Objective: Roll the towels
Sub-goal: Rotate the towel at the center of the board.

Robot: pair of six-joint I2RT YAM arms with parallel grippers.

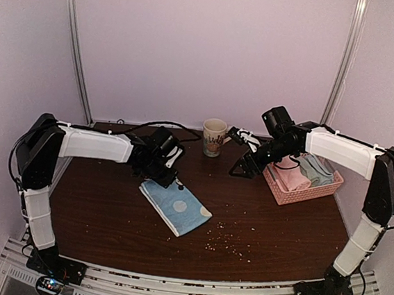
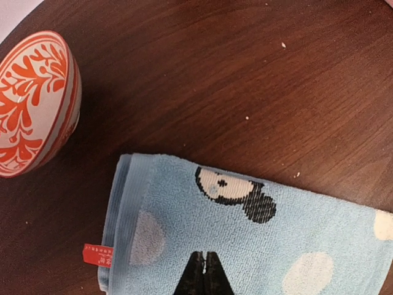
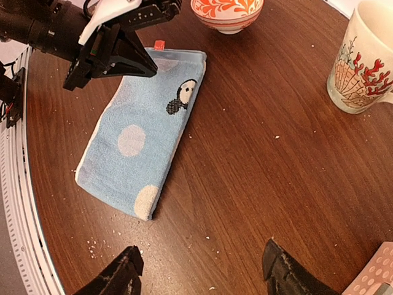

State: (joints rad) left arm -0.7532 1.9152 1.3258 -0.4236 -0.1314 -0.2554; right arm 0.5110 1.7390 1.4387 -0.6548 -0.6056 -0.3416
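Left pincer point(image 2: 205, 255), pressed together, sits over the blue towel point(image 2: 288, 227); right pincer point(image 3: 201, 261) hangs spread. Pushing flat could drag the cloth into the bowl point(image 2: 31, 104) instead of rolling it.

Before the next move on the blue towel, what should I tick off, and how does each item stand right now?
1. Light blue towel folded flat, not yet rolled: ok.
2. Left gripper over the towel's end near the red tag, jaws shut: ok.
3. Cloth actually pinched between its fingers: cannot tell.
4. Right gripper open and off the towel: ok.
5. Red-patterned bowl close to the towel's corner but apart from it: ok.
6. Mug well away from the towel: ok.
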